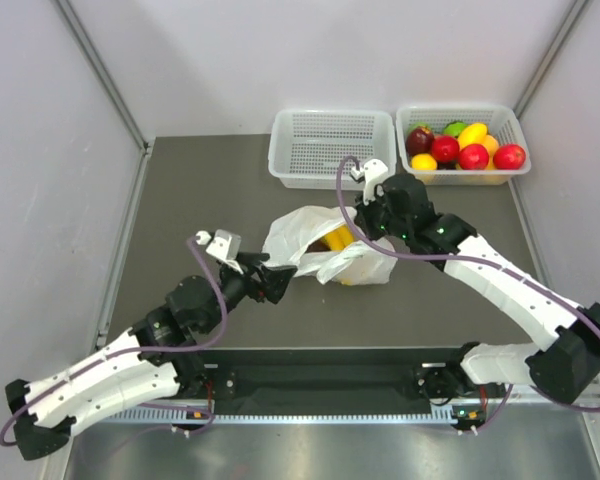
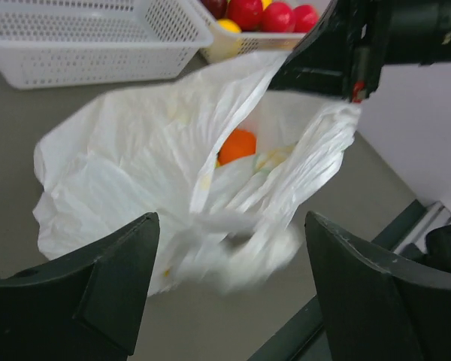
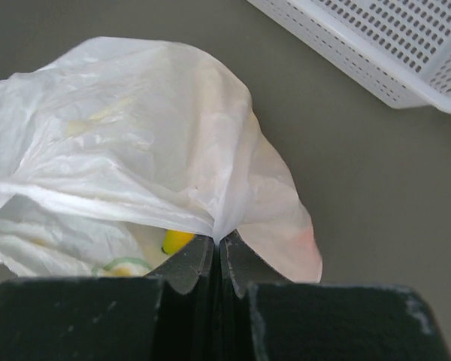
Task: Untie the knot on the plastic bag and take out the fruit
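The white plastic bag (image 1: 310, 235) lies mid-table with its mouth open. My right gripper (image 1: 364, 226) is shut on the bag's rim and holds it up; in the right wrist view the jaws (image 3: 219, 242) pinch the film (image 3: 135, 143), with a bit of yellow banana (image 3: 175, 241) beside them. Yellow bananas (image 1: 337, 240) show in the mouth. My left gripper (image 1: 280, 281) is open just left of the bag. In the left wrist view it (image 2: 233, 301) faces the bag (image 2: 135, 158), a blurred fold of film between its fingers, ungripped. The small orange fruit (image 2: 237, 145) shows inside. The dark red-purple fruit shows partly beside the bananas.
An empty white perforated basket (image 1: 330, 172) stands at the back middle. Another basket (image 1: 512, 124) to its right holds a heap of red, yellow and green fruit. The table's front rail (image 1: 320, 372) runs along the near edge.
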Controlling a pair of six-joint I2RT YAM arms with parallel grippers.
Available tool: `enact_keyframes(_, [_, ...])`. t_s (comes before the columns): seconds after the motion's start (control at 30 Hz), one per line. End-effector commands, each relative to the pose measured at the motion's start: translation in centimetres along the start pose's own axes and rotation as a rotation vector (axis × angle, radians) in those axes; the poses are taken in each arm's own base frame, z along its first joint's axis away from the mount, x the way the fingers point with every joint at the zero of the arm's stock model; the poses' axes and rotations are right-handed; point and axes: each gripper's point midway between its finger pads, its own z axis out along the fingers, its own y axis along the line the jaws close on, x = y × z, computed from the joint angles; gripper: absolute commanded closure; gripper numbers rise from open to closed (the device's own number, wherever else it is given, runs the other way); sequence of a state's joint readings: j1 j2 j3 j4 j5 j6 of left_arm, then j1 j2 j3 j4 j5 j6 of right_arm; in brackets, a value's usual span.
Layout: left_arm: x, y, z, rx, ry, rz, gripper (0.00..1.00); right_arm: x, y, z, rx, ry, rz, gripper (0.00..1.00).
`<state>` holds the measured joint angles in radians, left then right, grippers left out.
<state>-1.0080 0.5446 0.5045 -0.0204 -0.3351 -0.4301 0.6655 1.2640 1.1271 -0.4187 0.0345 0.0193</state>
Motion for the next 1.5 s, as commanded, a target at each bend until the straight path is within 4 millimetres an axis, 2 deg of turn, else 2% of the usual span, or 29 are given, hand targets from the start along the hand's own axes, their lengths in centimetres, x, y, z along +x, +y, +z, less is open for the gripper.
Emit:
enact_keyframes(0.0, [-2.7,-2.4,-0.9,0.075,0.032,0.037,0.15,-3.0,2.0,-1.7,-0.114,-0.122,-0.064,1.0])
enact_keyframes(0.03, [-4.9,-3.4,-1.2,0.094,0.006,0.043,0.14,-3.0,2.1,-1.8,-0.126,-0.121,-0.083,1.0])
enact_keyframes(0.1, [-5.3,-3.8,-1.0,0.102,0.048,0.116,0.1,-2.8,2.7,-2.0,-0.161,-0.107,-0.101,1.0])
enact_keyframes(0.13, [-6.5,-4.4,-0.7,0.105,0.04,0.142,0.08,-2.8,2.7,-2.0,-0.168,-0.108,-0.122,1.0])
enact_keyframes(0.2, [-7.2,-4.2,0.0,0.095,0.034,0.256,0.01,-3.0,3.0,-2.1,-0.189,-0.106,-0.142,1.0])
enact_keyframes(0.43, [-5.9,-3.3,5.0,0.023,0.178,0.57,0.01,-4.6,4.0,-2.9,-0.253,-0.133,-0.18,1.0])
enact_keyframes(0.57, [-6.2,-3.5,7.0,0.031,0.148,0.659,0.01,-4.8,4.8,-3.6,-0.298,-0.141,-0.186,1.0])
enact_keyframes(0.6, [-6.4,-3.5,7.3,0.034,0.145,0.667,0.01,-4.9,4.9,-3.8,-0.306,-0.146,-0.187,1.0])
enact_keyframes(0.67, [-5.4,-3.8,8.2,0.068,0.174,0.683,0.01,-4.7,5.4,-4.0,-0.338,-0.141,-0.191,1.0])
enact_keyframes(0.83, [-5.4,-2.3,10.2,0.031,0.171,0.689,0.01,-4.6,6.7,-5.2,-0.417,-0.151,-0.203,1.0])
enact_keyframes(0.87, [-5.2,-2.7,10.4,0.07,0.17,0.672,0.01,-4.7,7.1,-5.5,-0.438,-0.157,-0.205,1.0])
enact_keyframes(0.9, [-5.3,-2.1,10.8,0.065,0.166,0.662,0.01,-4.7,7.2,-5.6,-0.447,-0.162,-0.205,1.0])
enact_keyframes(1.07, [-3.7,-2.4,12.0,0.145,0.198,0.608,0.03,-4.8,8.1,-6.2,-0.497,-0.17,-0.204,1.0])
enact_keyframes(1.1, [-3.1,-2.8,12.1,0.194,0.212,0.593,0.08,-4.8,8.1,-6.1,-0.496,-0.167,-0.2,1.0])
enact_keyframes(1.2, [-2.6,-2.1,12.4,0.19,0.235,0.57,0.62,-4.9,7.7,-5.7,-0.47,-0.161,-0.183,1.0])
enact_keyframes(1.23, [-2.7,-2.0,12.4,0.182,0.231,0.568,0.92,-4.8,7.6,-5.6,-0.464,-0.153,-0.179,1.0])
enact_keyframes(1.27, [-3.0,-1.8,12.5,0.171,0.221,0.562,1.0,-4.8,7.1,-5.1,-0.429,-0.141,-0.169,1.0])
enact_keyframes(1.3, [-3.2,-1.3,12.5,0.149,0.216,0.56,1.0,-4.8,6.8,-4.9,-0.411,-0.131,-0.16,0.94])
enact_keyframes(1.37, [-5.0,-0.1,12.5,0.082,0.163,0.536,1.0,-4.2,5.8,-4.0,-0.345,-0.086,-0.138,0.83])
enact_keyframes(1.43, [-6.9,1.1,12.2,0.008,0.108,0.516,1.0,-3.3,4.7,-3.3,-0.277,-0.028,-0.102,0.81])
enact_keyframes(1.47, [-7.7,1.4,12.1,-0.008,0.086,0.506,1.0,-2.8,3.2,-2.4,-0.192,0.003,-0.087,0.79])
